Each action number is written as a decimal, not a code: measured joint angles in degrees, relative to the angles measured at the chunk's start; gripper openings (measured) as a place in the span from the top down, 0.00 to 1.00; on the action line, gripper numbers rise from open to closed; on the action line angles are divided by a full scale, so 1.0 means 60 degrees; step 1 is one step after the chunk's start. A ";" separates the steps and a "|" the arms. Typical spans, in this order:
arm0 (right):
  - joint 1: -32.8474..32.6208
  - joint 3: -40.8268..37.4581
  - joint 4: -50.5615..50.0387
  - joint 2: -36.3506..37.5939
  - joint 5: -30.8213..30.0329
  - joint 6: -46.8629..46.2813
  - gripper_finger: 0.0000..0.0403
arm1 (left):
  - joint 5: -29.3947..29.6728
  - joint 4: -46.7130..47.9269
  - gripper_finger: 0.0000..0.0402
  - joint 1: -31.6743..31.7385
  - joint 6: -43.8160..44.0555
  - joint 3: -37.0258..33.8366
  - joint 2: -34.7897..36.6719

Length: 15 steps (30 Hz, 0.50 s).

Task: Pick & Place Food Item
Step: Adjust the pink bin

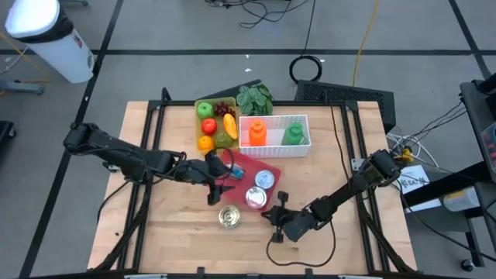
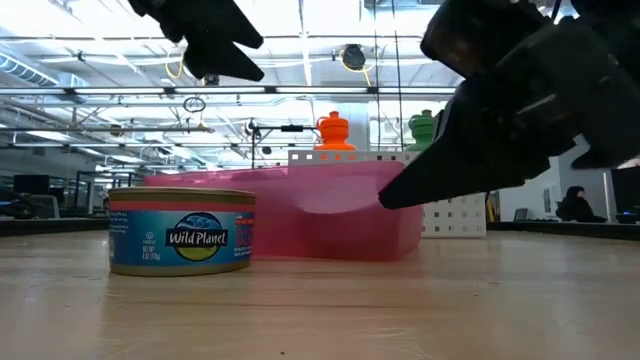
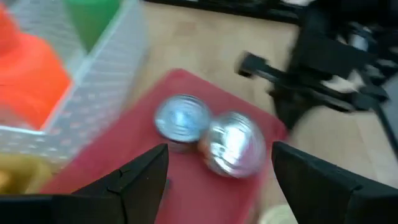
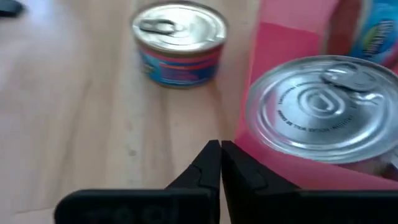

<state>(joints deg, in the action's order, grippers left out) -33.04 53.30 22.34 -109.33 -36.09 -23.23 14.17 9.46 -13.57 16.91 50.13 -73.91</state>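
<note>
Wooden table: four cans, two bottles

Red tray at centre — silver-topped cans: one blue-labelled; white basket above holds orange and green bottles.

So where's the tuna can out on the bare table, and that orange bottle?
tuna can (image 1: 229, 217), high view, on its shiny lid.
orange bottle (image 1: 257, 132), high view, on its body inside the white basket (image 1: 275, 149).
</note>
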 joint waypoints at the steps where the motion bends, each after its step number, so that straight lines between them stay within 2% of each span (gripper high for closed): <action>1: -0.0002 0.0000 -0.0133 0.0002 -0.0234 0.0005 0.99 | -0.0151 0.0014 0.25 -0.0052 -0.0048 -0.0003 0.0000; 11: 0.0385 0.0000 -0.0802 0.0028 -0.1097 -0.0176 1.00 | -0.0240 -0.0022 0.22 -0.0704 0.0923 -0.0001 -0.0120; 15: 0.0457 -0.0007 -0.1152 0.0028 -0.0982 -0.0505 1.00 | -0.0914 0.0036 0.23 -0.1087 0.1135 0.0010 -0.0343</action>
<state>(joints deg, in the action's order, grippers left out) -30.30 53.25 15.43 -109.16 -41.98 -26.26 8.69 9.68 -20.09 23.72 50.19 -75.97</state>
